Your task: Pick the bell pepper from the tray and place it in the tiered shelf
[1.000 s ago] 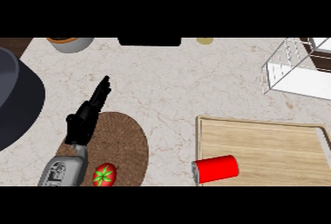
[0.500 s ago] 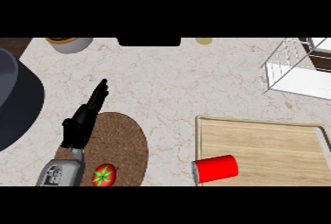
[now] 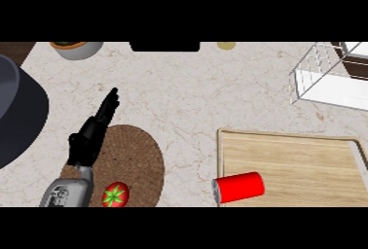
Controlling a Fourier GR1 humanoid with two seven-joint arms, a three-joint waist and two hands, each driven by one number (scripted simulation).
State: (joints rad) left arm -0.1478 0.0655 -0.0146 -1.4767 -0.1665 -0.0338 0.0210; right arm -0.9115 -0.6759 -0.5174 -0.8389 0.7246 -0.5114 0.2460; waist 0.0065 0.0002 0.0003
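At the near left of the surface [image 3: 208,97], the bell pepper [image 3: 115,194] lay on the round brown tray [image 3: 140,160], just right of the grey forearm [image 3: 67,193]. The left hand [image 3: 90,138] was over the tray's far-left edge, fingers straight and pointing far, holding nothing. The tiered shelf [image 3: 327,82] stood well apart at far right.

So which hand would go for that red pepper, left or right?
Probably the left. Its left hand, fingers straight, hangs over the round brown tray with the bell pepper close beside its forearm. The right hand shows nowhere. The tiered shelf sits far to the right, though.
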